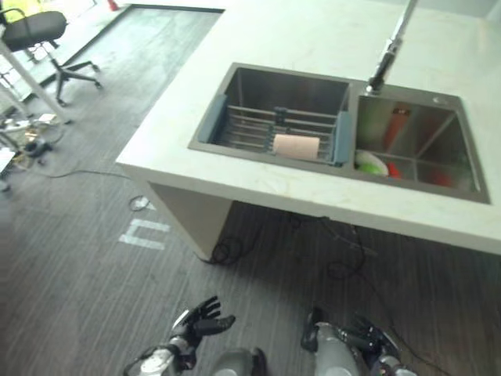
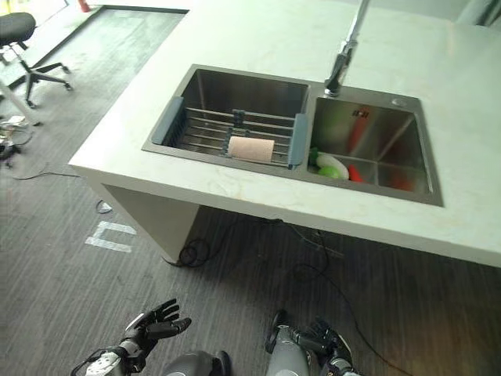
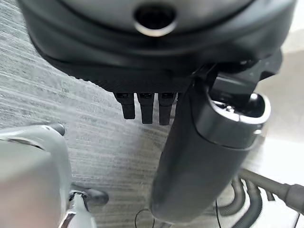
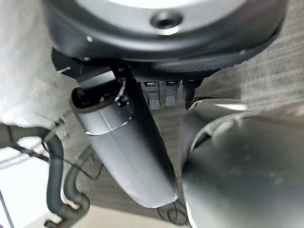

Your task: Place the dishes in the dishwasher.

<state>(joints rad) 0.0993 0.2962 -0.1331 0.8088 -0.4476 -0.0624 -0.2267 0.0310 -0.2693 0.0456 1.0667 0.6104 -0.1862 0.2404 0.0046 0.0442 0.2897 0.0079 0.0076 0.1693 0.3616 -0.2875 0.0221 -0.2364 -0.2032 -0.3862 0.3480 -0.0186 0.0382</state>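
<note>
A steel double sink (image 1: 353,94) is set in a white counter (image 1: 297,35). A wire dish rack (image 1: 270,125) with grey ends spans the left basin, and a beige cup (image 1: 296,146) lies on its side on it. In the right basin lie green and white items (image 1: 370,163) and a red item (image 1: 394,169). My left hand (image 1: 200,321) hangs low over the floor, well short of the counter, open with spread fingers (image 3: 142,107) and holding nothing. My right hand (image 1: 368,337) is beside it, also open, fingers (image 4: 166,92) straight and holding nothing.
A tall faucet (image 1: 387,55) rises behind the divider between the basins. A black office chair (image 1: 39,39) stands at the far left on the grey carpet. White tape marks (image 1: 143,233) and loose cables (image 1: 227,249) lie on the floor by the counter's base.
</note>
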